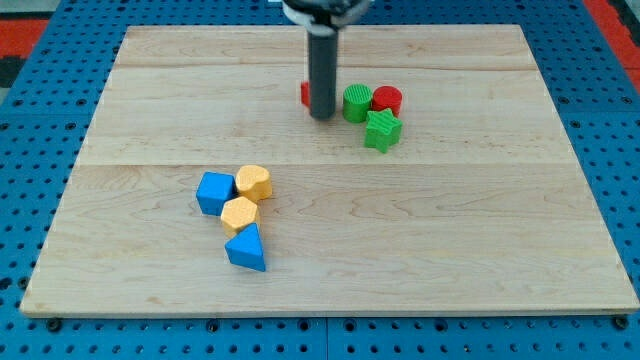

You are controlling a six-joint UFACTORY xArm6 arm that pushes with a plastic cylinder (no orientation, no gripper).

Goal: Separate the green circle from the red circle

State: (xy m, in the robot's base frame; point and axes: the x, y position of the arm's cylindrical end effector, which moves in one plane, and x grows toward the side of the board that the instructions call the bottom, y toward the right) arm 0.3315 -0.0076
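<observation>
The green circle (357, 103) stands near the view's top centre, touching the red circle (387, 99) on its right. A green star (382, 130) sits just below the two, touching them. My tip (321, 116) rests on the board right next to the green circle's left side. A second red block (305, 94) is mostly hidden behind the rod; its shape cannot be made out.
A cluster lies at the lower left: a blue cube (215, 193), a yellow block (254, 182), another yellow block (240, 214) and a blue triangle (247, 249). The wooden board (500, 250) is edged by blue pegboard.
</observation>
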